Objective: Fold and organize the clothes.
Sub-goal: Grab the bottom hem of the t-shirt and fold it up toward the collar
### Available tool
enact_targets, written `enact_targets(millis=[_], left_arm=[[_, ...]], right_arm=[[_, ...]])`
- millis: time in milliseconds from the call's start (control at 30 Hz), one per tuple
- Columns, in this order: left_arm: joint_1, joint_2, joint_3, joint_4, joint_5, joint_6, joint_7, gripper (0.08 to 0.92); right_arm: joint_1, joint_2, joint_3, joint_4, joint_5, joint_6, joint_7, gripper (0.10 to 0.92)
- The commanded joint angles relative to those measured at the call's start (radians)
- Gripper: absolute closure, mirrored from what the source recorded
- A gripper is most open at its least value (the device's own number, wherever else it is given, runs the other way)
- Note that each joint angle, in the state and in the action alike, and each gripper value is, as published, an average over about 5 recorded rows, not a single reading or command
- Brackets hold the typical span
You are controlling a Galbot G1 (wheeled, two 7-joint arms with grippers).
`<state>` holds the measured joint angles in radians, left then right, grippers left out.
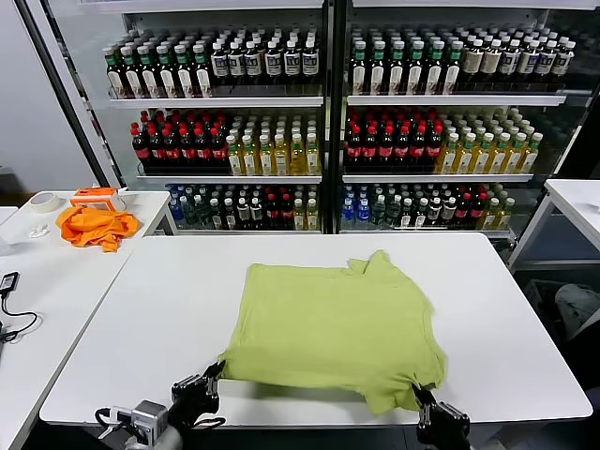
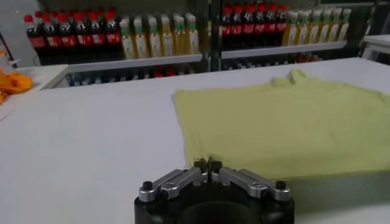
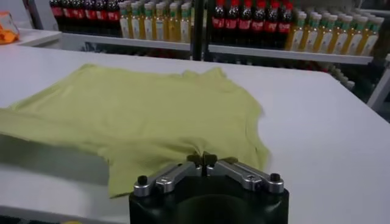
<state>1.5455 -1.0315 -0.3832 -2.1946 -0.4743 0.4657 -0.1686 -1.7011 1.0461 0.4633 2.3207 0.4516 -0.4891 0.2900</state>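
The lime-green T-shirt (image 1: 333, 323) lies spread on the white table (image 1: 169, 309), neck toward the right side. My left gripper (image 1: 217, 368) is at the table's near edge, shut on the shirt's near-left corner, which is drawn to a point; in the left wrist view the gripper (image 2: 207, 163) pinches the shirt (image 2: 286, 125). My right gripper (image 1: 418, 395) is shut on the near-right corner; in the right wrist view the gripper (image 3: 202, 159) puckers the shirt (image 3: 140, 112). The near side hangs slightly lifted off the table.
An orange cloth (image 1: 92, 225), a tape roll (image 1: 43, 201) and a cable (image 1: 11, 319) lie on the side table to the left. Shelves of bottles (image 1: 328, 122) stand behind the table. Another white table (image 1: 577, 202) is at the right.
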Motion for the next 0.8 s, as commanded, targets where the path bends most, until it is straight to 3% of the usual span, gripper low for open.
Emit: enact_targets(millis=[33,367,800], left_arm=[[-0.149,0.007,0.04,0.117,-0.032,-0.058,0.039,0.919],[-0.34,-0.057,0.13,0.293,-0.03,-0.068,0.039,0.919],[-0.421,-0.082,0.153,0.411,-0.017,-0.09,0.066,0.919]], right_arm=[[0.205,-0.007,-0.023,-0.086,0.06,-0.089,0.018,0.908],[0.283,0.016,-0.049,-0.202,0.069,-0.088,0.008,0.908],[0.331,0.043,-0.084,-0.272,0.059,-0.086,-0.016,0.908]])
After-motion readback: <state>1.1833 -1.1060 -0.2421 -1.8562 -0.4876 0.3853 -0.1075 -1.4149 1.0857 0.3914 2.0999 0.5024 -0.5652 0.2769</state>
